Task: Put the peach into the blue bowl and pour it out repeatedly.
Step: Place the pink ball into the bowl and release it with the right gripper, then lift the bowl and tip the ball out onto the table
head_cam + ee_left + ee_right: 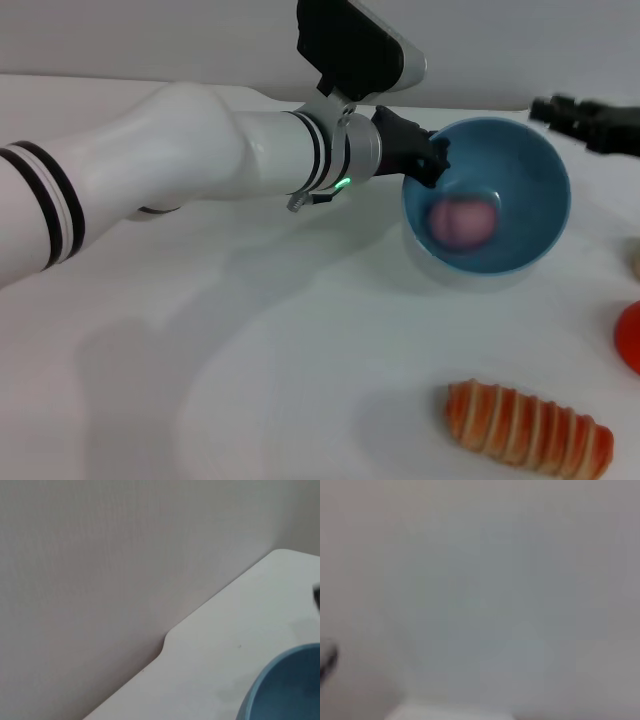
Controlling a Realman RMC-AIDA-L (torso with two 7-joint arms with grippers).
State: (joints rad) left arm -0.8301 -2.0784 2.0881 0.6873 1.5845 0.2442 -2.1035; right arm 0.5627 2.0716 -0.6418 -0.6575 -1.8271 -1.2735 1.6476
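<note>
- White tabletop (250, 380): everything sits on it; near-centre stretch shows nothing lying on it, prob. room for the pour.
- Left arm, white w/ black bands (150, 170): reaches across from left to centre-far, wrist turned so it can tip the bowl.
- Round, deep, light-blue plastic bowl (530, 170): centre-right, tilted w/ mouth facing near side; looks lifted or rocked on its edge, can't tell which.
- Long orange-striped bread-like toy (528, 430): near right, well apart from bowl, not involved.
- Left gripper (432, 160): black fingers clamped over bowl's left rim, one inside, one outside – grip for tilting.
- Right gripper (590, 120): far right, just beyond bowl, moving; finger state can't tell.
- Small round pink toy peach (462, 220): inside bowl, on the low wall; pour seems about due.
- Red-orange round object (630, 335): at right edge, mostly cut off.
</note>
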